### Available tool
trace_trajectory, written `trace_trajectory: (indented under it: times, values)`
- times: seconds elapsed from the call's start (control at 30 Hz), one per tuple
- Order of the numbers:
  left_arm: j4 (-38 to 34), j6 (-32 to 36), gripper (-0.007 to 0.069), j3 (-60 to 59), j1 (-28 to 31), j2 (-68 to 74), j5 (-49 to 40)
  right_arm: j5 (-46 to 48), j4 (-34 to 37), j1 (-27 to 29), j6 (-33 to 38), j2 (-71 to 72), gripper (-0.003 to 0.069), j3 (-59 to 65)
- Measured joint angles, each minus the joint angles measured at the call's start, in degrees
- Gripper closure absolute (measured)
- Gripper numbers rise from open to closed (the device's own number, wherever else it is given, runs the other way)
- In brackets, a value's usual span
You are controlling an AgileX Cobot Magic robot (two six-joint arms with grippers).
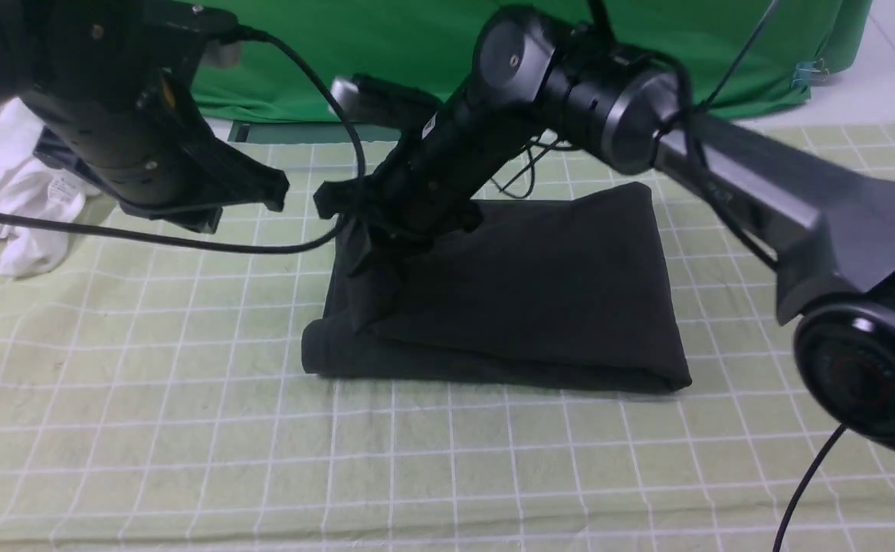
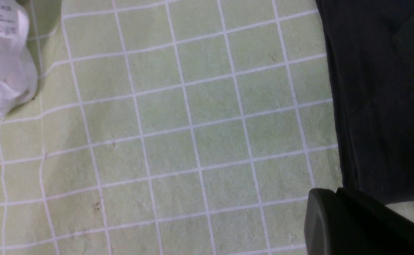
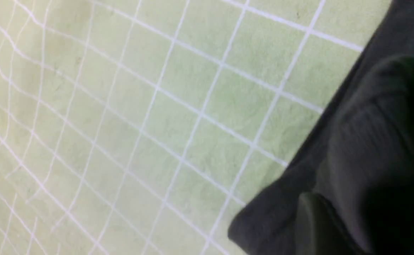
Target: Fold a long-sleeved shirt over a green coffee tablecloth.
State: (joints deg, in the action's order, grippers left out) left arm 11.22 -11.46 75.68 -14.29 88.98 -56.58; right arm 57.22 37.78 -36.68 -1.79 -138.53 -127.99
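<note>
The black long-sleeved shirt (image 1: 539, 291) lies folded into a thick rectangle in the middle of the pale green grid tablecloth (image 1: 187, 429). My right arm reaches across it, and my right gripper (image 1: 359, 230) is shut on the shirt's left edge, holding a flap lifted off the pile. In the right wrist view, dark fabric (image 3: 370, 148) drapes over the gripper (image 3: 317, 216). My left gripper (image 1: 275, 188) hovers left of the shirt with its fingers (image 2: 320, 212) pressed together on nothing. The shirt's edge (image 2: 377, 88) lies beside it on the cloth (image 2: 192, 141). No print or label shows.
A crumpled white garment with a tag (image 1: 11, 192) (image 2: 1, 71) lies at the far left. A bright green backdrop (image 1: 386, 46) hangs behind the table. A black cable (image 1: 187, 241) runs from the left arm across the cloth toward the shirt.
</note>
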Motion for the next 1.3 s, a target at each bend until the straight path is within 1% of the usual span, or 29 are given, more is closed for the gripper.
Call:
trace_trajectory:
  times: [0.07, 0.13, 0.17, 0.2, 0.23, 0.27, 0.3, 0.37, 0.4, 0.47, 0.5, 0.57, 0.6, 0.67, 0.73, 0.83, 0.93, 1.0, 1.1, 1.2, 1.3]
  values:
    - [-0.8, -0.1, 0.0613, 0.0, 1.2, -0.2, -0.1, -0.7, 0.5, -0.2, -0.4, -0.5, 0.0505, -0.1]
    - [-1.5, -0.1, 0.0613, 0.0, 2.5, -0.2, -0.1, -1.4, 0.8, -0.5, -0.4, -0.7, 0.0382, -0.2]
    - [-2.1, -0.1, 0.0613, 0.0, 2.9, -0.2, -0.1, -1.2, 1.1, -0.4, 0.0, -0.7, 0.0331, -0.3]
    - [-2.4, 0.0, 0.0613, 0.0, 3.2, -0.2, -0.1, -0.7, 1.1, -0.4, 0.5, -0.7, 0.0295, -0.6]
    - [-2.7, 0.1, 0.0613, 0.0, 3.2, -0.2, 0.0, -0.7, 1.1, -0.4, 0.5, -0.7, 0.0287, -0.7]
    - [-2.9, 0.2, 0.0613, 0.0, 3.4, -0.2, 0.0, 0.5, 1.1, -0.4, 1.0, -0.6, 0.0246, -1.4]
    - [-3.1, 0.1, 0.0613, 0.0, 3.5, -0.2, 0.1, 1.9, 1.0, -0.1, 1.8, -0.6, 0.0223, -2.2]
    - [-3.8, 0.3, 0.0613, 0.0, 3.5, -0.2, 0.4, 5.4, -0.6, 0.4, 3.5, -0.1, 0.0212, -4.2]
    - [-4.5, 0.7, 0.0613, 0.0, 3.5, -0.2, 0.5, 7.5, -2.4, 0.9, 4.0, 0.3, 0.0221, -5.5]
    - [-7.3, 2.4, 0.0613, 0.0, 3.5, -0.2, 1.4, 10.5, -7.1, 1.9, 4.3, 1.5, 0.0279, -7.9]
    - [-10.3, 4.5, 0.0613, 0.0, 3.5, -0.2, 2.3, 11.2, -10.3, 2.6, 4.1, 2.5, 0.0336, -8.7]
    - [-16.3, 8.3, 0.0613, 0.0, 2.9, -0.1, 4.6, 11.5, -16.1, 4.2, 3.7, 4.9, 0.0493, -9.1]
    - [-19.1, 9.8, 0.0613, 0.0, 2.3, 0.1, 6.4, 11.7, -18.5, 5.1, 3.7, 6.1, 0.0559, -9.1]
    - [-23.0, 11.0, 0.0613, 0.0, 1.1, 0.7, 9.1, 11.7, -22.4, 7.0, 3.8, 9.1, 0.0625, -7.2]
    - [-25.0, 11.8, 0.0613, 0.0, -0.6, 1.8, 11.5, 11.7, -24.2, 8.3, 4.0, 12.2, 0.0643, -3.3]
    - [-26.1, 12.0, 0.0613, 0.0, -2.3, 4.9, 13.5, 11.9, -25.3, 10.4, 5.4, 17.2, 0.0651, 4.9]
    - [-26.7, 12.0, 0.0613, 0.0, -2.9, 8.1, 15.1, 12.4, -25.8, 11.5, 7.3, 22.0, 0.0653, 14.8]
    - [-26.8, 12.0, 0.0613, 0.0, -3.0, 10.2, 15.3, 12.5, -25.5, 11.5, 8.3, 23.1, 0.0654, 18.1]
    - [-25.3, 11.5, 0.0613, 0.0, -3.0, 15.0, 15.5, 9.8, -22.8, 11.5, 9.6, 23.7, 0.0654, 25.9]
    - [-23.4, 11.5, 0.0613, -0.3, -3.0, 17.3, 15.0, 7.6, -21.9, 11.4, 9.8, 22.7, 0.0654, 30.6]
    - [-20.6, 9.2, 0.0613, -1.9, -3.0, 18.4, 14.9, 5.8, -21.7, 11.5, 9.8, 21.8, 0.0654, 35.4]
